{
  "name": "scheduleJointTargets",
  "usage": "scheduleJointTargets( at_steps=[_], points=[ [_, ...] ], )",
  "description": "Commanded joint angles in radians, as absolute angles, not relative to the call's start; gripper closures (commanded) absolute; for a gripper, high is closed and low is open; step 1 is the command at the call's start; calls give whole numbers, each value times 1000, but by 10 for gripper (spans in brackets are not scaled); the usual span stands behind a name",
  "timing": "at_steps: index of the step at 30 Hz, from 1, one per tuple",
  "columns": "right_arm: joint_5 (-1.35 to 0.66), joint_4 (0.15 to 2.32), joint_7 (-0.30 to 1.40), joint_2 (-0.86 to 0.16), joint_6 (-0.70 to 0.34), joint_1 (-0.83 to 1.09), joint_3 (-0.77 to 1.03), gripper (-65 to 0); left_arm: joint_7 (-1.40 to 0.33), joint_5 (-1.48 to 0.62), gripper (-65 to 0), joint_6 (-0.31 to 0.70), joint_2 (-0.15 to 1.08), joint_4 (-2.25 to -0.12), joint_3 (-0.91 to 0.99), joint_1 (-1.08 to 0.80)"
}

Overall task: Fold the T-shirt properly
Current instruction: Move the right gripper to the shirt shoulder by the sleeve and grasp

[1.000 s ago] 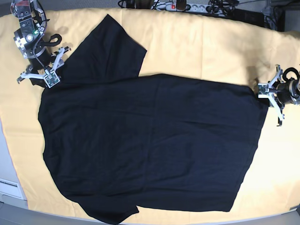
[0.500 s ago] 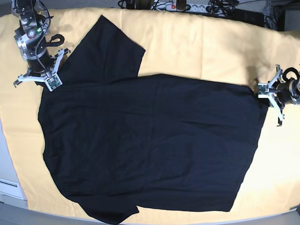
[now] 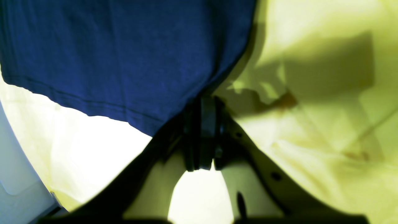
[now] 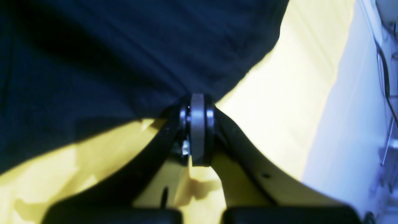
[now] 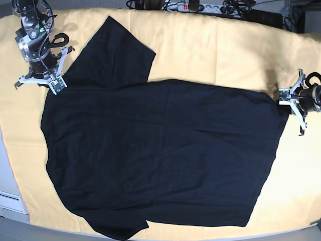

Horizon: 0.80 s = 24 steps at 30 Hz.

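Observation:
The black T-shirt [image 5: 160,150] lies spread flat on the yellow cloth, one sleeve [image 5: 118,50] pointing to the far left corner. My right gripper [image 4: 197,104] is shut on the T-shirt's [image 4: 124,56] edge; in the base view the right gripper [image 5: 59,80] is at the upper left, by the shoulder next to that sleeve. My left gripper [image 3: 202,107] is shut on a corner of the T-shirt [image 3: 124,56] at its stitched hem. In the base view the left gripper [image 5: 286,98] is at the shirt's right edge.
The pale yellow cloth [image 5: 210,45] covers the table under the shirt. A power strip and cables [image 5: 195,7] lie along the far edge. The table's white front edge [image 5: 10,201] shows at the lower left.
My right gripper has closed on the shirt's edge near the sleeve and shifted slightly up and left. My left gripper has drawn the hem corner a little to the right.

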<state>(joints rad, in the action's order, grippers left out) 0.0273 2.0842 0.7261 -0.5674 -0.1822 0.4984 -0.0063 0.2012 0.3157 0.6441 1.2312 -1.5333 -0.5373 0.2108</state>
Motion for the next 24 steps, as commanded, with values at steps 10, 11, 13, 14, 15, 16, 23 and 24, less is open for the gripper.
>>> scheduleJointTargets(
  at_steps=[10,11,13,14,15,16,23,24],
  points=[
    [174,2321,705,-582,-69,697,3,0,193,144,0,698,1311,-1665,-525,227],
    [178,2333,704,-582,-69,712,3,0,193,144,0,698,1311,-1671,-525,227],
    [177,2343,700,-582,-67,730,3,0,193,144,0,698,1311,-1677,-525,228],
    [176,2343,688,-582,-68,733,3,0,193,144,0,698,1311,-1676,-525,227],
    [173,2343,672,-582,-72,735,3,0,193,145,0,698,1311,-1676,-525,227],
    [165,2343,657,-582,-77,734,3,0,189,144,0,698,1311,-1675,-525,225],
    [42,2274,578,-582,-179,658,3,-331,183,155,0,698,1311,-1676,-525,225],
    [33,2241,571,-582,-189,636,3,-348,182,156,0,698,1311,-1676,-525,225]
  ],
)
